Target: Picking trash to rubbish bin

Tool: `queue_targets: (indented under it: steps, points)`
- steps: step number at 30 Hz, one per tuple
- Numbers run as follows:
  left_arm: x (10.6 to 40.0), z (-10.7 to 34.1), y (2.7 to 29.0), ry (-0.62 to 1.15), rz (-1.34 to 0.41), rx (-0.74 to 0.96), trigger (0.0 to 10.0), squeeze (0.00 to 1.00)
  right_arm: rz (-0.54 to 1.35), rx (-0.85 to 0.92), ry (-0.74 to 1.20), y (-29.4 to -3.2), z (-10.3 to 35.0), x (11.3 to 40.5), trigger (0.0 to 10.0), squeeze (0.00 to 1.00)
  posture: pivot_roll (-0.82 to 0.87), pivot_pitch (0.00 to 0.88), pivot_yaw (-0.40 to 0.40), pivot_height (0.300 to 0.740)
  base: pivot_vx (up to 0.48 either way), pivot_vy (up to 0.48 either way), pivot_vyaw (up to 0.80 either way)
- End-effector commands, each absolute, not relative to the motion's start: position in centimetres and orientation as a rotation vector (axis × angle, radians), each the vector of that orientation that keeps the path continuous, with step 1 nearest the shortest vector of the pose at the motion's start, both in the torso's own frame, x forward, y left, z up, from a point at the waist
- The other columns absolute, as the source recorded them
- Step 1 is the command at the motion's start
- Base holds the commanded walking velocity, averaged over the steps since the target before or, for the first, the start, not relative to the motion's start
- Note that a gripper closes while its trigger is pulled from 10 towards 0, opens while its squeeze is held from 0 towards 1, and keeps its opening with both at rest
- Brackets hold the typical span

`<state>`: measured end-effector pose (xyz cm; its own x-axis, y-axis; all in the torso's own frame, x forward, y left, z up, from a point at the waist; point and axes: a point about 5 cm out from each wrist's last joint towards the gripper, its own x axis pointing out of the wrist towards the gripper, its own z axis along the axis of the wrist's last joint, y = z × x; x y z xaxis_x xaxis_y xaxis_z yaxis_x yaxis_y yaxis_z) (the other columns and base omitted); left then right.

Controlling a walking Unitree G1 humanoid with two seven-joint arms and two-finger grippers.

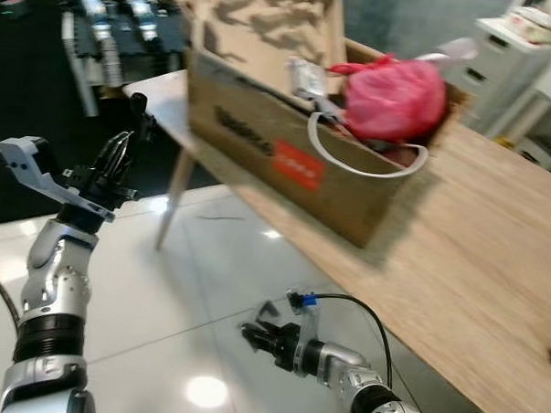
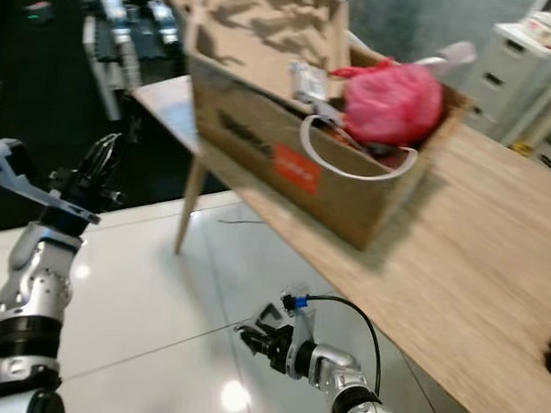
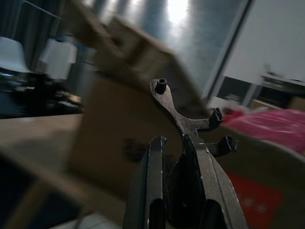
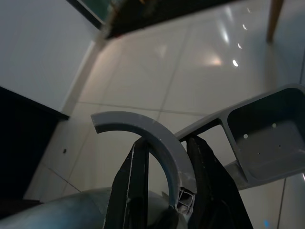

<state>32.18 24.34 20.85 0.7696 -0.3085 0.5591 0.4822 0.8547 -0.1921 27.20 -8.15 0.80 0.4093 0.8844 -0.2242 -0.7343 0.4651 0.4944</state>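
Both my grippers are loaded and I'm facing the cardboard box on the table.

My left gripper (image 1: 113,163) is raised at my left, short of the table's near corner, its fingers pinched together on a thin black forked piece (image 3: 188,117) that sticks out past the tips toward the box. My right gripper (image 4: 167,164) hangs low over the glossy white floor (image 1: 162,284) below the table edge, its two fingers clamped on a curved grey plastic part (image 4: 143,131) with a boxy hollow end. The cardboard box (image 1: 287,161) sits open on the wooden table (image 1: 474,261), blurred, with a red label on its side. Inside it I see a pink plastic bag (image 1: 395,97) and a white looped handle (image 1: 369,165) draped over the front wall.
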Motion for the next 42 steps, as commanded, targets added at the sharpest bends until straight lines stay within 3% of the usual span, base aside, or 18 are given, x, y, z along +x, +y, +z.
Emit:
queue_targets:
  steps: [1, 7, 13, 23, 32, 37, 38, 42]
  points:
    - [31.8, 21.5, 24.3, -0.550, -0.454, -0.328, 10.0, 0.00, 1.200, 0.307, 0.413, -7.5, 2.2, 27.4, 10.0, 0.00, 0.15, 0.116, -0.056, 0.740, 0.000, 0.000, -0.80]
    - [31.0, 23.6, 23.4, -0.606, -0.511, -0.317, 10.0, 0.00, 1.389, 0.283, 0.145, -7.0, 7.7, 29.3, 10.0, 0.00, 0.15, 0.117, -0.061, 0.740, 0.000, 0.000, -0.80]
    - [30.9, 24.8, 22.7, -0.639, -0.540, -0.309, 10.0, 0.00, 1.527, 0.225, 0.010, -7.1, 11.4, 29.1, 10.0, 0.00, 0.14, 0.113, -0.063, 0.740, 0.000, 0.000, -0.80]
    - [30.3, 26.2, 22.2, -0.675, -0.555, -0.295, 10.0, 0.00, 1.402, 0.091, -0.321, -10.8, 20.4, 30.3, 10.0, 0.00, 0.13, 0.116, -0.070, 0.740, 0.000, 0.000, 0.00]
    - [30.1, 27.3, 20.7, -0.689, -0.599, -0.277, 10.0, 0.00, 1.303, -0.021, -0.320, -12.5, 22.2, 30.1, 10.0, 0.00, 0.12, 0.116, -0.068, 0.740, 0.000, 0.000, 0.00]
    - [29.9, 28.5, 18.1, -0.699, -0.691, -0.239, 10.0, 0.00, 1.197, -0.044, -0.314, -13.6, 22.6, 30.4, 10.0, 0.00, 0.12, 0.124, -0.063, 0.740, 0.000, 0.000, 0.00]
    - [29.8, 29.1, 16.4, -0.699, -0.768, -0.213, 10.0, 0.00, 1.177, -0.015, -0.348, -13.7, 23.3, 30.3, 10.0, 0.00, 0.11, 0.132, -0.061, 0.740, 0.000, 0.000, 0.00]
    - [29.6, 29.9, 14.8, -0.710, -0.843, -0.178, 10.0, 0.00, 1.187, 0.053, -0.424, -13.9, 24.9, 29.7, 10.0, 0.00, 0.11, 0.134, -0.057, 0.740, 0.000, 0.000, 0.00]
